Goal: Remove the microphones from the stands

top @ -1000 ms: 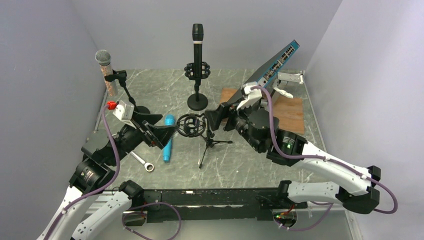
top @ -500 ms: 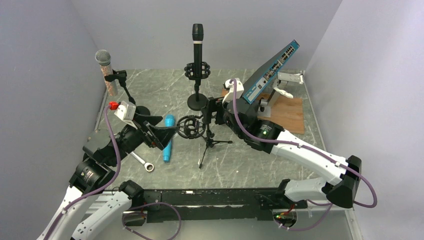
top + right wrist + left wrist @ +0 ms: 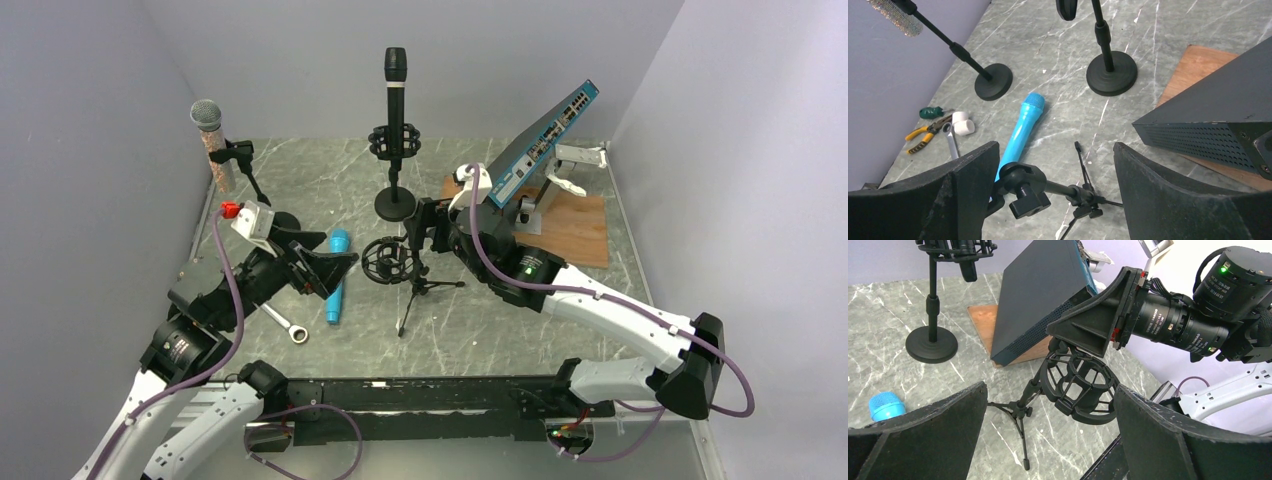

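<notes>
The blue microphone (image 3: pixel 337 276) lies flat on the marble surface (image 3: pixel 500 320), just left of the small tripod stand (image 3: pixel 415 285) whose black shock-mount cradle (image 3: pixel 1079 387) holds nothing. The left gripper (image 3: pixel 335 268) hovers left of that cradle, over the microphone, jaws released and grasping nothing. The right gripper (image 3: pixel 420 228) sits right of the cradle, jaws likewise spread wide around the stand's neck.

Top of the right wrist view chops off the black mic (image 3: pixel 1066 7), so you only get its bottom end, and the glittery mic (image 3: pixel 893 12) loses its head at the upper left corner. The left arm covers the middle of the blue microphone (image 3: pixel 336 276) from overhead.
</notes>
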